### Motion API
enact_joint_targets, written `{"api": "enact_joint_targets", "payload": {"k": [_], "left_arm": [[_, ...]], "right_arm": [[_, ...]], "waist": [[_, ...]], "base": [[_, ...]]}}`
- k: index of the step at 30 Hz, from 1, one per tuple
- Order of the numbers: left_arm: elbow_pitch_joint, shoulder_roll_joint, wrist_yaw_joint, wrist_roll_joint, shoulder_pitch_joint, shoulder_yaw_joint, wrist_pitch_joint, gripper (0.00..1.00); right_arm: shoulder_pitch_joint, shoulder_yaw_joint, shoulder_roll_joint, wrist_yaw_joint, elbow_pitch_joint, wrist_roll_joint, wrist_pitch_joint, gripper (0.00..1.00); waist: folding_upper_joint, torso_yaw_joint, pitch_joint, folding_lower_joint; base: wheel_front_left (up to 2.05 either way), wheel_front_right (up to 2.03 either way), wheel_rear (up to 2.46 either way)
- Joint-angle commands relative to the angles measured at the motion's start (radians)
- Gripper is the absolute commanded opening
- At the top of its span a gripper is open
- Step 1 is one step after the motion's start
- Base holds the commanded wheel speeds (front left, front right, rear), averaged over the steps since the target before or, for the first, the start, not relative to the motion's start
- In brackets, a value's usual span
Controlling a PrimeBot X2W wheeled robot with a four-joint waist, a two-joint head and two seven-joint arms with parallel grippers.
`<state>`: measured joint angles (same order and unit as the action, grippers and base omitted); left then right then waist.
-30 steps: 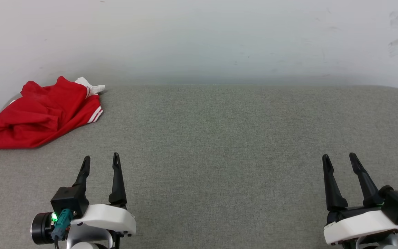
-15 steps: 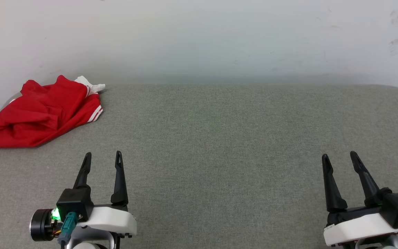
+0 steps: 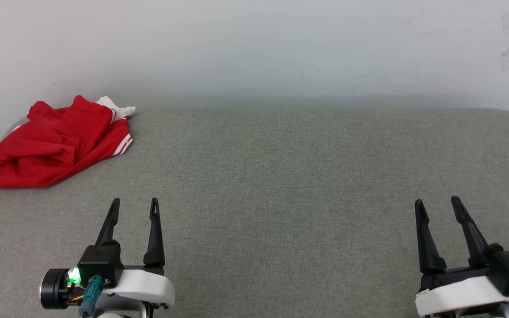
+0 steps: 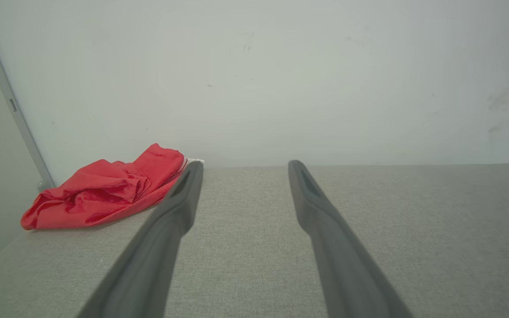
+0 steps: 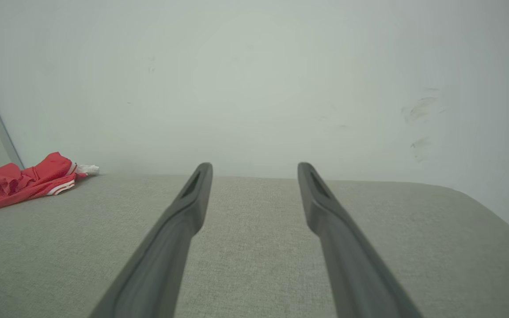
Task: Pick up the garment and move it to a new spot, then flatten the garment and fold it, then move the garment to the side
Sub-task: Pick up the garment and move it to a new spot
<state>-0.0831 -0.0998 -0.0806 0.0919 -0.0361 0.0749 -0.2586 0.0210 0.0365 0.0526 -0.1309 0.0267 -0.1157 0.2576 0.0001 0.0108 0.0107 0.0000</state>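
While the left tool (image 3: 134, 201) and right tool (image 3: 436, 201) gape empty, the crumpled garment (image 3: 51, 145) hides its front.

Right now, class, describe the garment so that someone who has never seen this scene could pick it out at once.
Start at the wide grey cloth-covered surface that meets the pale wall. In its far left corner, against that wall, lies the garment, a crumpled heap. It alone is bright red, with white stripes along one edge.
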Motion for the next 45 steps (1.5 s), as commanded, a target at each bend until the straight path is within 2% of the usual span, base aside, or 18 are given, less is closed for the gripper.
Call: {"api": "enact_joint_targets", "payload": {"k": [1,9,16,33,45], "left_arm": [[-0.001,0.003,0.003,-0.016,0.008,-0.005,-0.007,1.0],[-0.026,0.03,0.051,-0.012,0.0,-0.043,-0.008,1.0],[-0.04,0.037,0.068,-0.03,-0.001,-0.062,-0.008,1.0],[-0.055,0.046,0.075,-0.057,-0.007,-0.072,-0.008,1.0],[-0.058,0.047,0.074,-0.062,-0.013,-0.084,-0.007,1.0]], "right_arm": [[0.008,-0.003,-0.004,0.0,0.001,0.008,0.008,1.0],[0.006,0.017,-0.004,0.0,0.033,-0.096,0.008,1.0],[0.004,0.014,-0.004,0.0,0.041,-0.104,0.008,1.0],[0.008,0.009,-0.004,0.0,0.039,-0.088,0.008,1.0],[0.01,0.008,-0.004,0.0,0.032,-0.076,0.008,1.0]], "waist": [[-0.0001,0.0,0.0,0.0],[-0.0001,0.005,0.0,0.0],[-0.0001,0.004,-0.001,0.0],[-0.0001,0.008,0.002,0.0],[-0.0001,0.07,0.005,0.0]], "base": [[0.0,0.0,0.0],[0.0,0.0,0.0],[0.0,0.0,0.0],[0.0,0.0,0.0],[0.0,0.0,0.0]]}}
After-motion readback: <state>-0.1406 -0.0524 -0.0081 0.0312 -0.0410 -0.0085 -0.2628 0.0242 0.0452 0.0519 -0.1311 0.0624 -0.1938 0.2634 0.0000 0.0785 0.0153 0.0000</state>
